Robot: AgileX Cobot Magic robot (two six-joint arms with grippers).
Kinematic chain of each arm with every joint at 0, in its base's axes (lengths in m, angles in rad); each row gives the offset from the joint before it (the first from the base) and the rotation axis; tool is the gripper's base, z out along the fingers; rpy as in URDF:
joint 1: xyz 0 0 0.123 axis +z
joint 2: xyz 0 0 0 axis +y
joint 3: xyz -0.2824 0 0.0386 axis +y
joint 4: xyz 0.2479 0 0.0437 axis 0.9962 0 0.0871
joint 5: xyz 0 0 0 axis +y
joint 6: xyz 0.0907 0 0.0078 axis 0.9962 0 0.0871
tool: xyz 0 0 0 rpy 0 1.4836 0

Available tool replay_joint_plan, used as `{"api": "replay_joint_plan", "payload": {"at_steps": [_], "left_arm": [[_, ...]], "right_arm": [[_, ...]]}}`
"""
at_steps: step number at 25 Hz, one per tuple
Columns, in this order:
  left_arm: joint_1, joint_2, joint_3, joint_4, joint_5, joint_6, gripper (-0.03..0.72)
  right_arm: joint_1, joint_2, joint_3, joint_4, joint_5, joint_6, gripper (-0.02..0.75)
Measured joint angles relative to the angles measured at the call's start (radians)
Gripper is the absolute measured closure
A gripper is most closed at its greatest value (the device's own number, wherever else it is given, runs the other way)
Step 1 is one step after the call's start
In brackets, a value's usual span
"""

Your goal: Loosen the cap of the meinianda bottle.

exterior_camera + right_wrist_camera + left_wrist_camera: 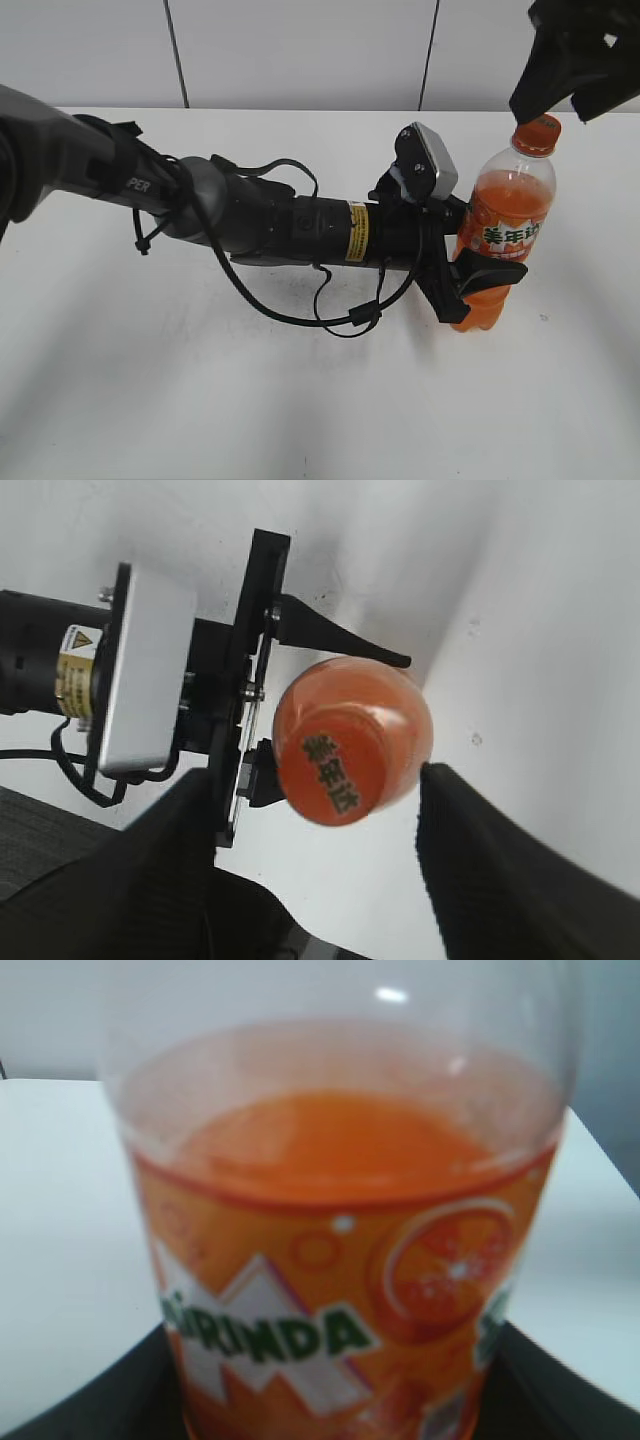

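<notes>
The meinianda bottle [505,230] stands upright on the white table at the right, with orange soda and an orange-and-white label. Its label fills the left wrist view [340,1290]. My left gripper [480,285] is shut on the bottle's lower body, one finger on each side. The orange cap [537,135] sits on the bottle's top. In the right wrist view the cap [330,775] shows from above, with the bottle's shoulder [395,715] beyond it. My right gripper [320,825] hangs just above the cap, open, its fingers apart on either side and not touching it.
The white table [200,400] stretches to the front and left. My left arm [250,220], with looping cables, lies across the middle of the table. A grey panelled wall [300,50] stands behind the table's far edge.
</notes>
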Motion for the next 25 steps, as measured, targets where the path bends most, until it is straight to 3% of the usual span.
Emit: {"api": "replay_joint_plan", "payload": {"at_steps": [6,10,14,17,22,25], "left_arm": [[0.0,0.0,0.0,0.0,0.0,0.0,0.26],[0.0,0.0,0.0,-0.001,0.0,0.0,0.26],[0.0,0.0,0.0,-0.004,0.001,0.0,0.26],[0.0,0.0,0.0,-0.004,0.001,0.0,0.26],[-0.001,0.0,0.0,-0.004,0.002,0.0,0.26],[-0.002,0.0,0.0,-0.004,0.002,0.001,0.26]], "right_arm": [[0.0,0.056,0.001,-0.002,-0.003,0.006,0.289],[0.0,0.056,0.001,-0.01,0.002,0.0,0.459],[0.0,0.056,0.001,-0.029,0.002,-0.085,0.47],[0.0,0.056,0.001,-0.042,0.003,-0.323,0.47],[0.0,0.055,0.0,-0.059,0.004,-0.961,0.47],[0.0,0.055,0.0,-0.062,0.004,-1.142,0.469]]}}
